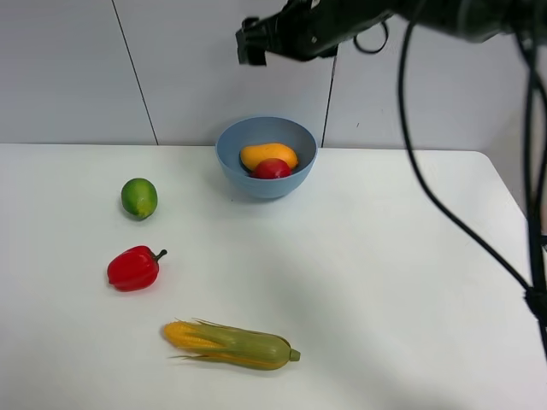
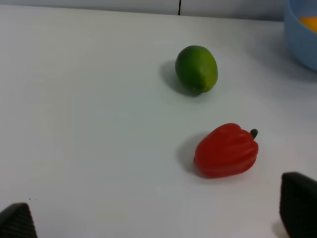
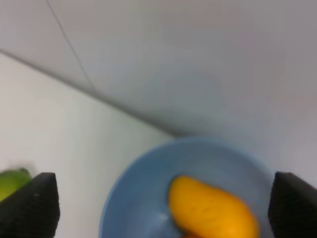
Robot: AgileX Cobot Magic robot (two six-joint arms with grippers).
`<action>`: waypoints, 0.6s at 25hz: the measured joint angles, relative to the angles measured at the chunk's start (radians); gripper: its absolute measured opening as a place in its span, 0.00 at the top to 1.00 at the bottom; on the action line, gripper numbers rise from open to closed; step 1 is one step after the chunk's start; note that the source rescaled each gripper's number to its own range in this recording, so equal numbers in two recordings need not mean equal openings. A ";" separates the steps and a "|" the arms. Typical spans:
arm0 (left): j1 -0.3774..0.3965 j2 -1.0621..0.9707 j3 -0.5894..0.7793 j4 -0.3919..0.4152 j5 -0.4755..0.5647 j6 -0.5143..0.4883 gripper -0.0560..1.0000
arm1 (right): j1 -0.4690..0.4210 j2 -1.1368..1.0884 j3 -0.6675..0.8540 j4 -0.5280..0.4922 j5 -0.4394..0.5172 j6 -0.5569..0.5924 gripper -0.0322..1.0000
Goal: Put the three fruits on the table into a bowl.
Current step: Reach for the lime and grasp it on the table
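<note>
The light-blue bowl [image 1: 266, 156] stands at the back middle of the white table [image 1: 385, 282]. The orange-yellow mango [image 1: 268, 155] and the red pomegranate [image 1: 273, 168] lie inside it. The green lime [image 1: 139, 197] lies on the table left of the bowl. My right gripper [image 1: 250, 41] hangs high above the bowl, open and empty; its view shows the bowl [image 3: 143, 183], the mango [image 3: 213, 208] and the lime's edge [image 3: 12, 181]. My left gripper [image 2: 158, 218] is open and empty, out of the high view; its view shows the lime [image 2: 196, 69] and the bowl's rim [image 2: 299, 39].
A red bell pepper [image 1: 133, 268] lies front-left of the lime, and shows in the left wrist view [image 2: 227, 150]. A corn cob in green husk [image 1: 232, 343] lies near the front edge. A grey wall stands behind the table. Black cables [image 1: 453, 213] hang at the right.
</note>
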 joint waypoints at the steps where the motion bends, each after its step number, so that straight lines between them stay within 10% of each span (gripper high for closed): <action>1: 0.000 0.000 0.000 0.000 0.000 0.000 0.00 | 0.000 -0.042 0.000 -0.025 0.021 0.000 0.54; 8: 0.000 0.000 0.000 0.000 0.000 0.000 0.00 | -0.056 -0.466 0.125 -0.145 0.072 0.010 0.53; 15: 0.000 0.000 0.000 0.000 0.000 0.000 0.00 | -0.257 -0.984 0.586 -0.152 0.100 0.042 0.53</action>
